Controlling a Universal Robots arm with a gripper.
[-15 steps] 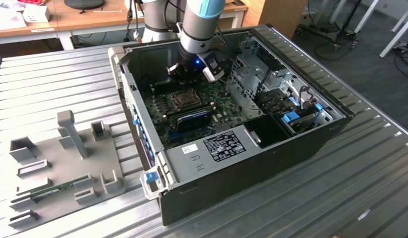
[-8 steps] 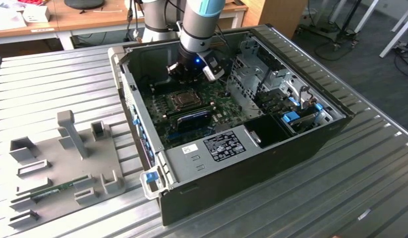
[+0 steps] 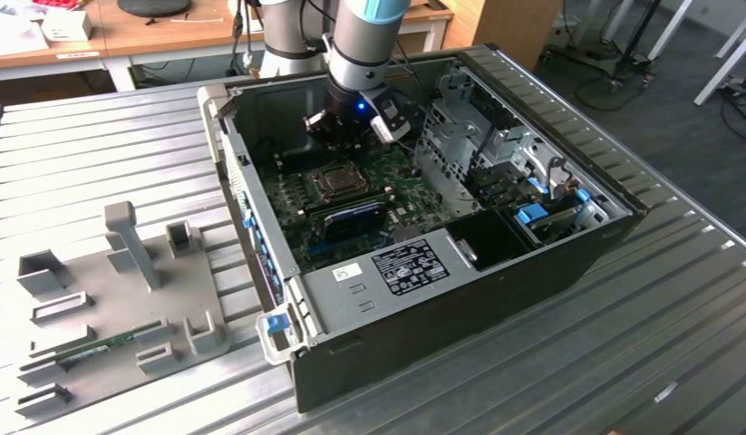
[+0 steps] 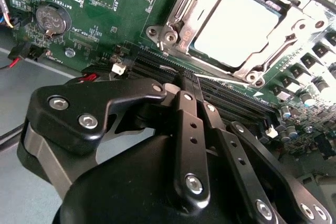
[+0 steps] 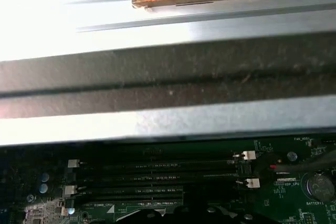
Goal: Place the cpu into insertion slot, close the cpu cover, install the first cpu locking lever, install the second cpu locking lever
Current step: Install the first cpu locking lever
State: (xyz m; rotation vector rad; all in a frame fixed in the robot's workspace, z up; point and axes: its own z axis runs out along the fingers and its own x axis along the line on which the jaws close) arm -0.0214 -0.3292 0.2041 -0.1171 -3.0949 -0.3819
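I run this arm in what looks like a robotics lab or test workshop. Below the fingers of my gripper an open black desktop computer case lies on its side, its green motherboard bared just past the fingertips. The case rests on a ribbed silver metal bench top. Well away from the fingers, on the same bench, sits a grey fixture plate with upright brackets. Far beyond the fingers stand light wooden desks with white papers, beside a dark grey floor.
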